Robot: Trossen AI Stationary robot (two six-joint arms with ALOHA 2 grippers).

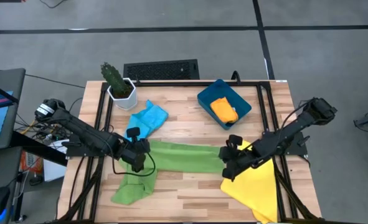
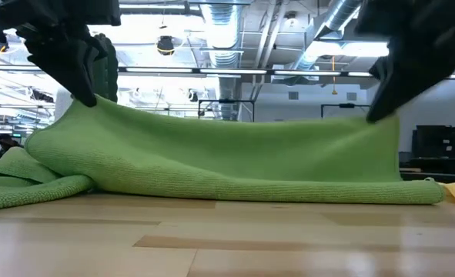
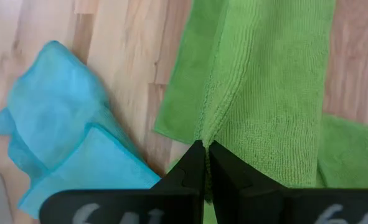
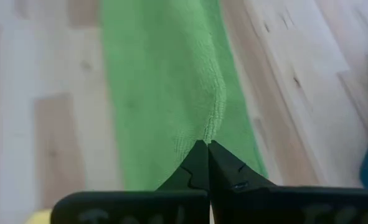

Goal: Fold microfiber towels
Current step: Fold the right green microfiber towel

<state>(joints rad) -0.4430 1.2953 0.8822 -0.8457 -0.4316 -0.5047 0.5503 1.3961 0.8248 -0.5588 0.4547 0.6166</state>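
A green towel [image 1: 184, 157] stretches across the table's middle between my two grippers. My left gripper [image 1: 138, 155] is shut on its left end, my right gripper [image 1: 228, 159] on its right end. In the low view the green towel [image 2: 235, 158] hangs between them, its lower part on the table. A second green towel [image 1: 132, 186] lies bunched at the near left, under the first towel's left end. A light blue towel [image 1: 147, 118] lies crumpled at the far left. An orange towel [image 1: 224, 109] lies in the teal bin. A yellow towel [image 1: 255, 185] lies at the near right. My left gripper pinches the green towel's upper edge [image 3: 210, 134] at its left end between its two fingers, from above. The towel runs away from the fingers, lifted there, its lower part on the table. My right gripper pinches the towel's upper edge [image 4: 212, 130] at its right end between its two fingers, from above. The edge between the two grippers sags only a little.
A potted cactus [image 1: 116, 84] stands at the far left corner. The dark teal bin [image 1: 224, 102] stands at the far right. A dark keyboard-like grille [image 1: 161, 69] lies beyond the far edge. Bare wood shows at the near middle [image 1: 184, 190].
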